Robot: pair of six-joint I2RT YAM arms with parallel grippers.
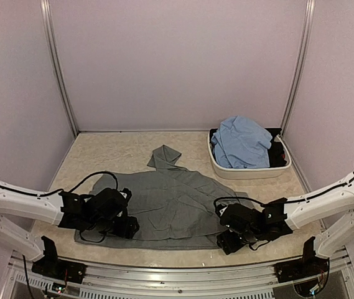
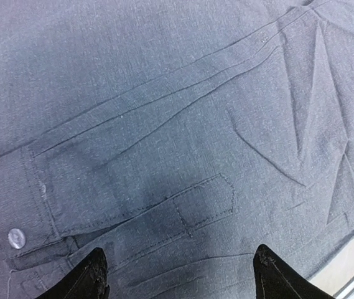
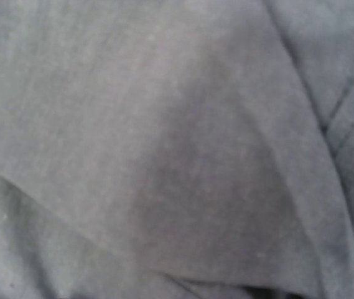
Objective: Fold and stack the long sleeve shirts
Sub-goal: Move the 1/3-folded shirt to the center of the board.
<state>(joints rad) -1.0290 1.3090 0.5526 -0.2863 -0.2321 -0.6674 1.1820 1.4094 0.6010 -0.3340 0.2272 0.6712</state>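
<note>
Beige marbled table (image 1: 111,156). Across its near half, grey shirt (image 1: 164,205), spread mostly flat, creased, with one sleeve (image 1: 164,156) bunched up toward the far side. At the far right, white basin (image 1: 245,172), near the grey shirt's far right edge; touching or apart, cannot tell. Heaped inside it and rising above the rim, blue shirt (image 1: 242,142), crumpled, unfolded. Low over the grey shirt's near left part, left gripper (image 1: 125,225): fingertips (image 2: 93,277) well apart, nothing clamped between them, only grey cloth with seam lines and a stitched placket beneath. Low at the grey shirt's near right edge, right gripper (image 1: 229,240): wrist view filled with blurred grey cloth, fingers out of sight; apart or clamped, cannot tell. Beside the left fingertip, on a cuff, small pale button (image 2: 16,238).
</note>
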